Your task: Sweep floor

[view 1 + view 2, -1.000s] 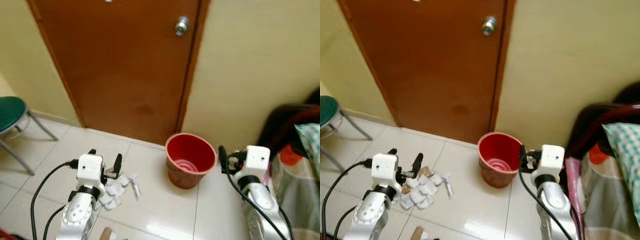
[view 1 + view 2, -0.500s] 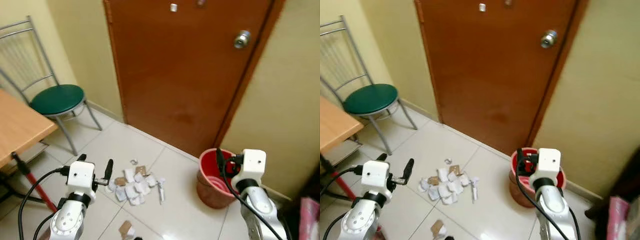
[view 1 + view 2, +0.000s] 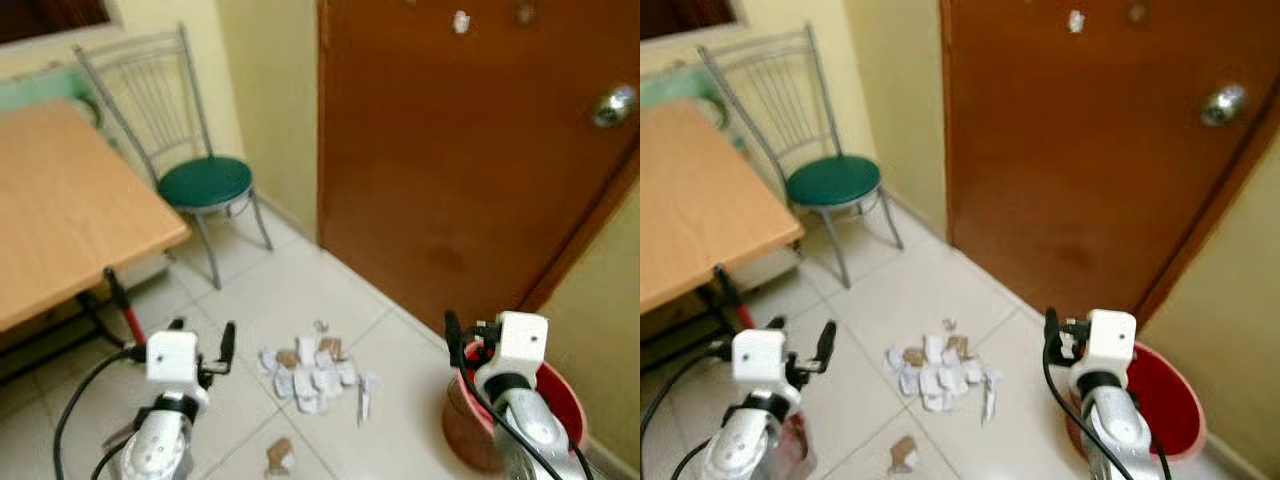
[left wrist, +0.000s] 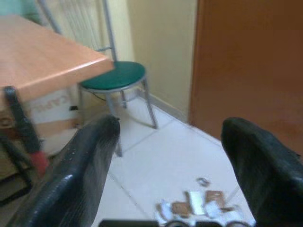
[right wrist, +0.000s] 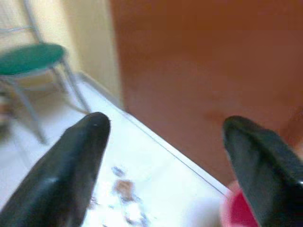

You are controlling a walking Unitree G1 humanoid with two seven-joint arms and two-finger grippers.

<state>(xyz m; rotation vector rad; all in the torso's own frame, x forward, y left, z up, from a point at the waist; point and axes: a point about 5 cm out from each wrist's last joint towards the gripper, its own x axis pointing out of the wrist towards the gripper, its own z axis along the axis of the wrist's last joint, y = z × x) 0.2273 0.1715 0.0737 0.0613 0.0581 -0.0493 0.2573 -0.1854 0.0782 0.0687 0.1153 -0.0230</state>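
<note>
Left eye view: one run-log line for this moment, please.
left tool open, empty | right tool open, empty | white and brown paper scraps unswept on floor | red plastic bucket right

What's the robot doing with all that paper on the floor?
It isn't holding anything right now. The left gripper and right gripper are both open and up in front of it. A pile of paper scraps lies on the white tile floor near the brown door, with a red bucket to its right.
</note>
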